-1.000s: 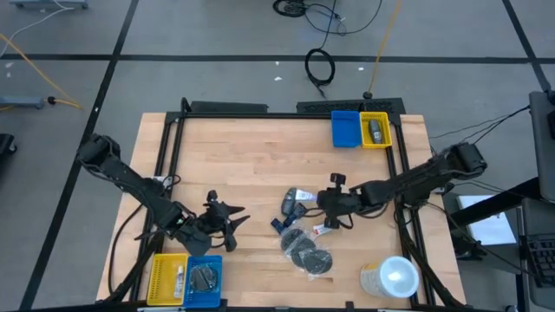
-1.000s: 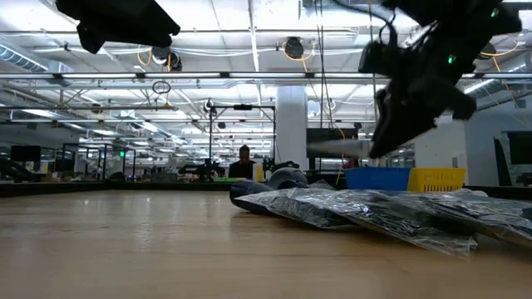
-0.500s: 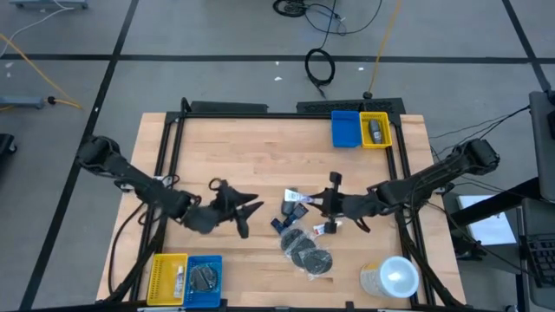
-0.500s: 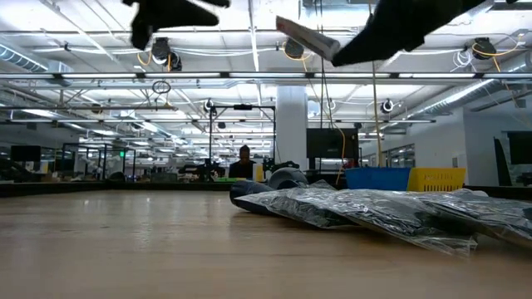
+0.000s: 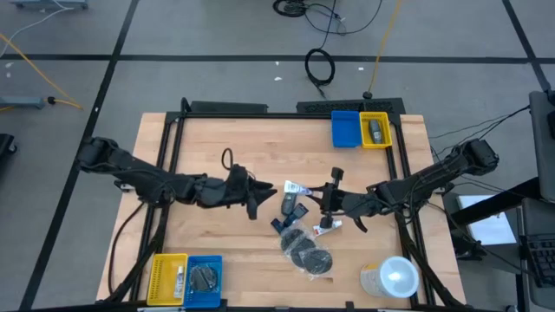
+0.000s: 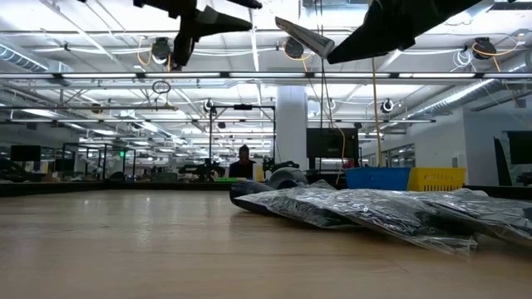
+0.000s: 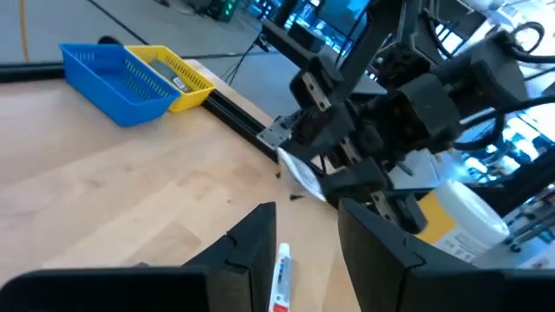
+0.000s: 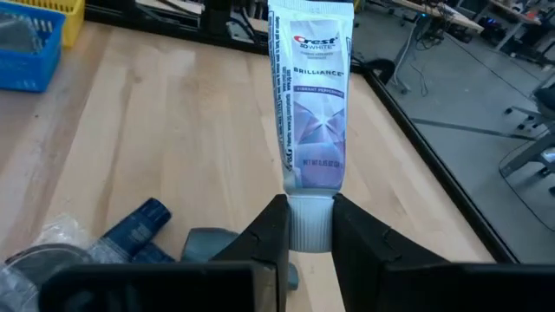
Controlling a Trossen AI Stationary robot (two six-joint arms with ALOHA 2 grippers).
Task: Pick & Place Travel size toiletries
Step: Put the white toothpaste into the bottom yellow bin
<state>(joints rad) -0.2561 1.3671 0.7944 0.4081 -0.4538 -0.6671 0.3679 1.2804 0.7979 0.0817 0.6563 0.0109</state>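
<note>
A wooden table [image 5: 225,147] stands on a grey floor, with a lit hall of workbenches beyond it in the low view and a person far off there, too small to make out. The right gripper [image 8: 310,227] is clamped on the ribbed cap end of a tube [image 8: 310,104] and holds it above the middle of the table. The tube reads "Crest" and "BRILLIANCE"; the smaller print below is not legible. In the high view the tube [image 5: 297,188] points left toward the left gripper [image 5: 257,198], whose fingers stand apart just short of it. Both arms reach inward, high above the table and nearly level, from the table's left and right edges.

Beneath them lies the pile: dark discs [image 5: 305,251] in clear wrap, a second tube with a red end [image 5: 328,225], partly under the right arm, and a blue packet [image 8: 139,219] whose print cannot be read. A blue-and-yellow bin pair [image 5: 360,129] sits at the far right, another [image 5: 186,279] at the near left. A white-lidded cup [image 5: 392,277] stands near right.
</note>
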